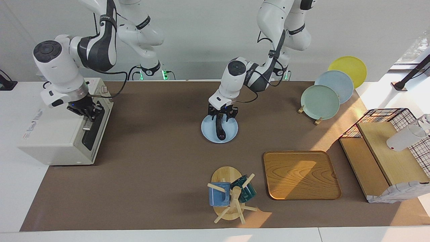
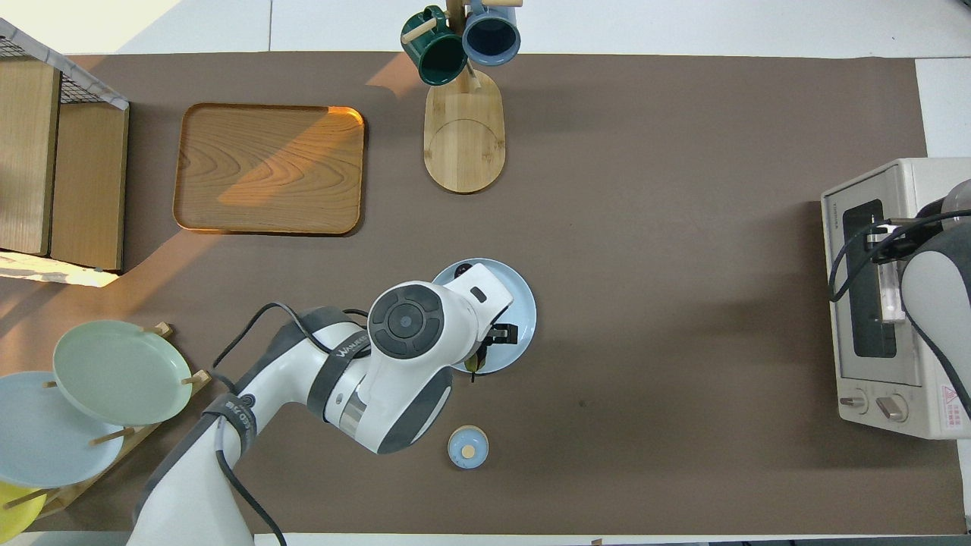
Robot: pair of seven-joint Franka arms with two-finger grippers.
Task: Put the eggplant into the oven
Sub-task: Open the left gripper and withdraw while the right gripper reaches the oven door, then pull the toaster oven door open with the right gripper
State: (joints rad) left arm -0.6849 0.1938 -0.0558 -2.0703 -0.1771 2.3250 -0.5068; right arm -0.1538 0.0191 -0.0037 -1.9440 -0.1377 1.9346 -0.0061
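White wall, brown mat over the counter, sun patch toward the left arm's end. Mid-counter sits a pale blue plate w/ the eggplant lying on it: dark, slim, slightly curved. Left gripper is down right at the eggplant's robot-side end, fingers either side of it; they're wide open, not pinching the stem end. In the overhead view the wrist covers most of the plate, so no help there.

Over at the right arm's end: the oven, cream box. Right gripper is at the door handle, appears closed on the bar. Door looks not yet swung down.

Step in hand, my read: left gripper opening at the eggplant plus door prep, both early. Next: left arm pulls back, eggplant stays on the plate; the oven needs the door open first.

Long axis runs roughly nearer-to-farther from the robots, the rounded butt pointing away from them. Probably needs turning to slide in lengthwise.

Also around: wooden tray, mug tree, plate rack.
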